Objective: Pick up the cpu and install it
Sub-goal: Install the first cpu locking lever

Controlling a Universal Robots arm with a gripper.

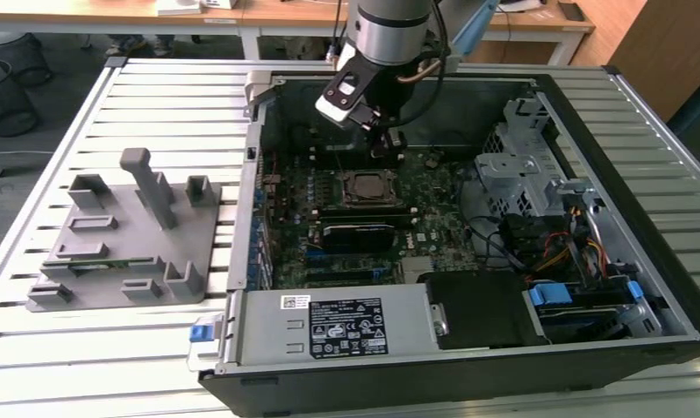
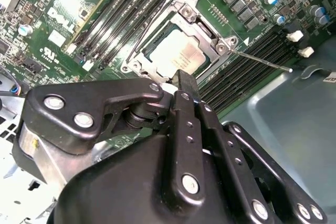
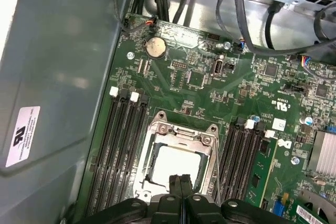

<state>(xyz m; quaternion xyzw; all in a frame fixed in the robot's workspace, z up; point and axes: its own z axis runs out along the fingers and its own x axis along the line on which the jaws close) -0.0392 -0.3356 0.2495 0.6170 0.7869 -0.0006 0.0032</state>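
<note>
The cpu (image 1: 367,188) lies flat in the black motherboard socket inside the open computer case, its silver top facing up. Both wrist views show the cpu (image 3: 176,164) (image 2: 175,51) seated within the metal socket frame (image 3: 181,129), and a thin lever rod (image 2: 262,62) sticks out beside the frame. My gripper (image 1: 385,139) hangs just above the socket's far side. Its two black fingers are pressed together with nothing between them, and the tips (image 3: 180,179) (image 2: 185,78) sit over the cpu's edge without holding it.
The case walls (image 1: 252,174) ring the motherboard. A drive cage (image 1: 522,165) with loose cables stands at the exterior view's right, and a power supply (image 1: 326,324) lies near the front. Memory slots (image 3: 118,145) flank the socket. A grey fixture block (image 1: 130,235) sits on the slatted table.
</note>
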